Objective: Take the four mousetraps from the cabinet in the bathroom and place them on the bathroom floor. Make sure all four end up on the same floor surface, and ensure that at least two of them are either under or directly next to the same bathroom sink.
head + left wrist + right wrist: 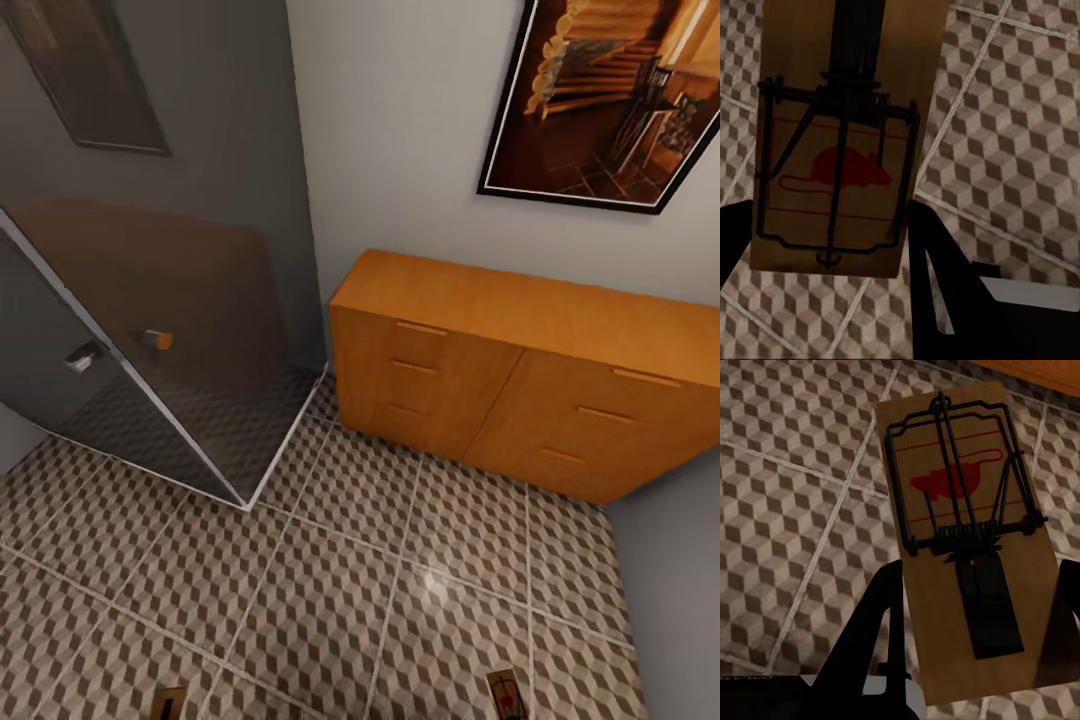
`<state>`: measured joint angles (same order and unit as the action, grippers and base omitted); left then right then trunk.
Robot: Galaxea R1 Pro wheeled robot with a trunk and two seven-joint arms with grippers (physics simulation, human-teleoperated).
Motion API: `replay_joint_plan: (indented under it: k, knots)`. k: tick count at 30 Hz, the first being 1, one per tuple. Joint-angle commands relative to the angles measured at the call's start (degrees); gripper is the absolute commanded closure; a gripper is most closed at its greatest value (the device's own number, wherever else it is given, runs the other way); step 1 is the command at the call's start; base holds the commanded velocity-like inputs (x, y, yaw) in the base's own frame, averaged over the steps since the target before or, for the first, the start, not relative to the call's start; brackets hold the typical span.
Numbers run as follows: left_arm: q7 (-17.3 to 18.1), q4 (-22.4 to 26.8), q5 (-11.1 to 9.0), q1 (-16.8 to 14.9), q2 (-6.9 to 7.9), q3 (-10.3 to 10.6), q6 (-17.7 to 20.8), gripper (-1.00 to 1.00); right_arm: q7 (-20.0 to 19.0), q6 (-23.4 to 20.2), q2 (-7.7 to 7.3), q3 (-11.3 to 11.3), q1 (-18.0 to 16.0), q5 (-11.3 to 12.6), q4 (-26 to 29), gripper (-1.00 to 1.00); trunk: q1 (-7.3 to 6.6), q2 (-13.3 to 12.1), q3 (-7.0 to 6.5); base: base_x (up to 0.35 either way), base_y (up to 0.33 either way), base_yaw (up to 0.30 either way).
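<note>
The orange-brown cabinet (pixel 520 370) stands against the far wall with all its drawers closed. A strip of the cabinet (pixel 1035 369) also shows in the right wrist view. One mousetrap (pixel 840 150), a tan board with dark wire and a red mouse print, sits between the dark fingers (pixel 937 285) of my left gripper (pixel 825 217), above the cube-patterned bathroom floor (pixel 1012 135). My right gripper (pixel 979 577) is shut on a second mousetrap (pixel 967 532) over the same tiles. Both mousetraps (pixel 170 702) (pixel 507 694) peek in at the head view's lower edge. The sink is out of view.
A dark glass shower door (pixel 150 360) with a metal handle (pixel 85 355) stands at the left, its lower corner reaching onto the tiled floor (pixel 400 580). A framed picture (pixel 610 100) hangs above the cabinet. A grey wall (pixel 680 600) closes the right side.
</note>
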<state>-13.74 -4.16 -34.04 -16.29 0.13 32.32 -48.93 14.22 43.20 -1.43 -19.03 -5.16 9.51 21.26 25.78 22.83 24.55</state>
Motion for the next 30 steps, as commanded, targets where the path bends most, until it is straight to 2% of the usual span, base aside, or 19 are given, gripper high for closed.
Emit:
replay_joint_plan:
  k: [1,30]
  knots:
    - [-0.68,-0.15,0.2,-0.06,-0.04,0.46,-0.12,1.0,0.02,0.22,-0.06,-0.48,-0.02,0.66,0.02,1.0,0.01,0.09,0.03,-0.227,0.0,0.273]
    - [-0.68,-0.15,0.2,-0.06,-0.04,0.46,-0.12,1.0,0.02,0.26,-0.06,-0.48,-0.02,0.64,-0.37,1.0,0.01,0.09,-1.23,-0.21,0.0,0.273]
